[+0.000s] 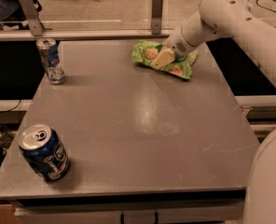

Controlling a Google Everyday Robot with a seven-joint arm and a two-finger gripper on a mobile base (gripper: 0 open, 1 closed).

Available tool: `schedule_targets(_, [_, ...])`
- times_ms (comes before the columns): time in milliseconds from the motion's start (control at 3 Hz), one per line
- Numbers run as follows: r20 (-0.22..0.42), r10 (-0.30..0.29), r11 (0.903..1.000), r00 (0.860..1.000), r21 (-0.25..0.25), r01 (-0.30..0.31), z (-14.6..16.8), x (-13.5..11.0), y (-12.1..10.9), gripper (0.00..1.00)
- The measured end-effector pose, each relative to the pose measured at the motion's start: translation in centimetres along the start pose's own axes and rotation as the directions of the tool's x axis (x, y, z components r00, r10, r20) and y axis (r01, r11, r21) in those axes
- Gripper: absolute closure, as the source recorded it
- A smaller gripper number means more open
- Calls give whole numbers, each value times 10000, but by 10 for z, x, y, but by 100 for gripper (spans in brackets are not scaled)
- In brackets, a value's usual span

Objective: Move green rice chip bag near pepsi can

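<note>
The green rice chip bag [149, 54] lies crumpled at the far right of the grey table [138, 125], with tan chip pictures on it. My gripper [162, 59] comes in from the right on the white arm and sits on the middle of the bag, its cream-coloured fingers [159, 60] pressed into the bag's top. The pepsi can [44, 152], squat and dark blue with a silver top, stands at the near left corner, far from the bag and gripper.
A slimmer silver-blue can [51, 60] with red marks stands at the far left of the table. A glass rail with metal posts [157, 10] runs behind the far edge. The robot's white body [268, 181] fills the near right.
</note>
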State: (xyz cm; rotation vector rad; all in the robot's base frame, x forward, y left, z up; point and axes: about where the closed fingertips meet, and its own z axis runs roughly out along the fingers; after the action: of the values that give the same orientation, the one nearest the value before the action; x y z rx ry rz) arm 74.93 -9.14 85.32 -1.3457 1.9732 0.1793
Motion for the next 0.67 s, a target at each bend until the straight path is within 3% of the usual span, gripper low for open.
schedule_targets(333, [319,-79,10000,9995,-16,80,-7,-10,2,87])
schedule_targets(667, [894,-384,9992,9953,139,373,-25,-30,2,100])
